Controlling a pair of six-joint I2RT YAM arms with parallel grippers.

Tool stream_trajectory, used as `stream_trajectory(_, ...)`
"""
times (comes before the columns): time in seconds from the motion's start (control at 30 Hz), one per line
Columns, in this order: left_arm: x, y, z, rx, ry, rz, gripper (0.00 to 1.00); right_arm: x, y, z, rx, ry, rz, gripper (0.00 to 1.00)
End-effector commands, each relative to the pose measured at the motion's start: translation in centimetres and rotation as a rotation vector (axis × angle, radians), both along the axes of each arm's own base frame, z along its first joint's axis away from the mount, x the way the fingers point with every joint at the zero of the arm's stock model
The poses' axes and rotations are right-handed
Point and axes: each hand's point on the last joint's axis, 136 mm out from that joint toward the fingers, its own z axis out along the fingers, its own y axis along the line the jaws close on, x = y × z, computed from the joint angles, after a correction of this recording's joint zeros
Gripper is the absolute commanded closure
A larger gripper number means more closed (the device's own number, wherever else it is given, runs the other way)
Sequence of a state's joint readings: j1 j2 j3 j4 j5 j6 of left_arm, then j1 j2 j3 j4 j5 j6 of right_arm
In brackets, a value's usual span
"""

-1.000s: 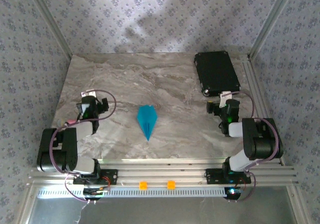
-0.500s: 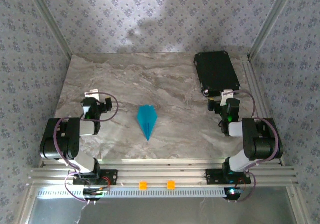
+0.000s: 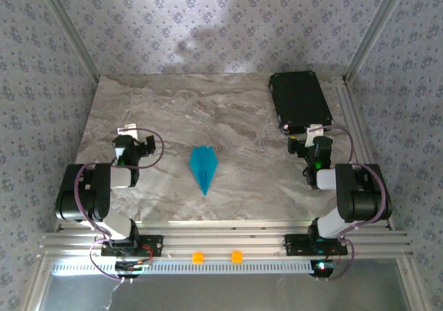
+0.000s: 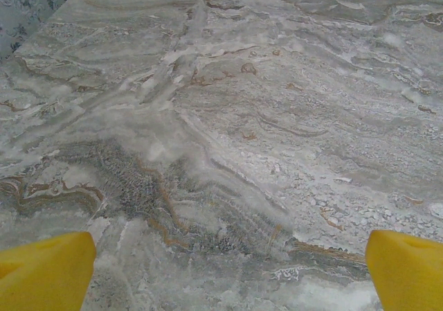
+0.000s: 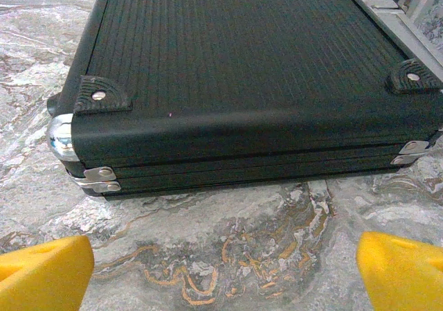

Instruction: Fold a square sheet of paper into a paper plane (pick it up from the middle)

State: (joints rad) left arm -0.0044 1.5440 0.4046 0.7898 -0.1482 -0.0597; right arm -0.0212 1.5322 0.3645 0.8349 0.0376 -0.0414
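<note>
the paper plane [image 3: 203, 167] lies flat on the marble-patterned tabletop [image 3: 173, 110], to the right of the left end effector [image 3: 127, 131] and to the left of the right end effector [image 3: 315, 131], well apart from both and somewhat nearer the left one. it is thin bright cyan-blue paper folded into a narrow dart: the broader end faces the far side of the tabletop, the sides taper to a sharp tip pointing toward the arm bases, and a darker crease runs down its middle. neither end effector touches it. the left end effector [image 4: 228, 273] stands spread wide, its yellow pads [image 4: 45, 273] at the two lower corners of its wrist view with bare tabletop between them. the right end effector [image 5: 225, 269] is likewise spread wide and pinches nothing; just ahead of it sits the black case [image 5: 256, 68], its ribbed lid and metal corner fittings facing the fingers.
</note>
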Motion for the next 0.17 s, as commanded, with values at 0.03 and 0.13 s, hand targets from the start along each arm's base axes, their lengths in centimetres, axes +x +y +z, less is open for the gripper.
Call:
stream_trajectory(0.03, 0.46, 0.07, 1.26, 0.008, -0.047, -0.010, 0.00, 0.67, -0.29, 0.94, 0.007, -0.032, -0.019, 0.01)
stream_trajectory(0.13, 0.45, 0.04, 1.26, 0.009, -0.047, -0.011, 0.00, 0.67, -0.29, 0.93, 0.008, -0.032, -0.018, 0.01)
